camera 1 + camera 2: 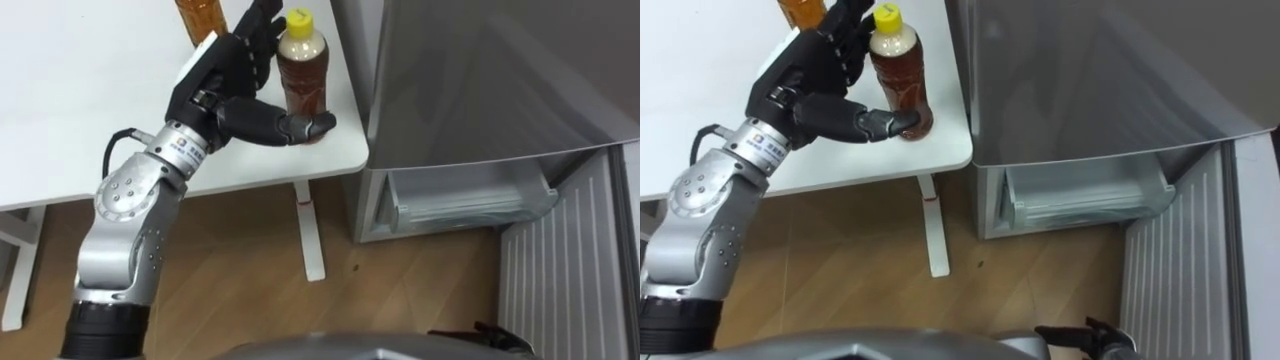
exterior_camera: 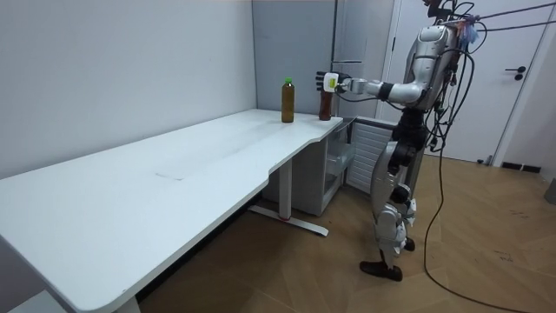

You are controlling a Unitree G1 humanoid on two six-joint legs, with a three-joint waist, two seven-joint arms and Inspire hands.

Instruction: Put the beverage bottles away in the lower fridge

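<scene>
A brown tea bottle with a yellow cap point(image 1: 302, 75) stands upright near the corner of the white table point(image 1: 90, 120). My left hand point(image 1: 232, 85) reaches round it: the fingers stretch behind the bottle and the thumb lies across the front of its base, with the hand open. A second, orange drink bottle point(image 1: 200, 18) with a green cap stands just behind the hand, further in on the table. In the room view I stand at the table's end beside the fridge, left arm held out to the bottles point(image 2: 325, 103).
The grey fridge point(image 1: 480, 80) stands right of the table. Its lower compartment is open, showing a clear shelf bin point(image 1: 470, 200), and the ribbed white door point(image 1: 560, 270) is swung out at lower right. A table leg point(image 1: 310, 235) stands on the wooden floor.
</scene>
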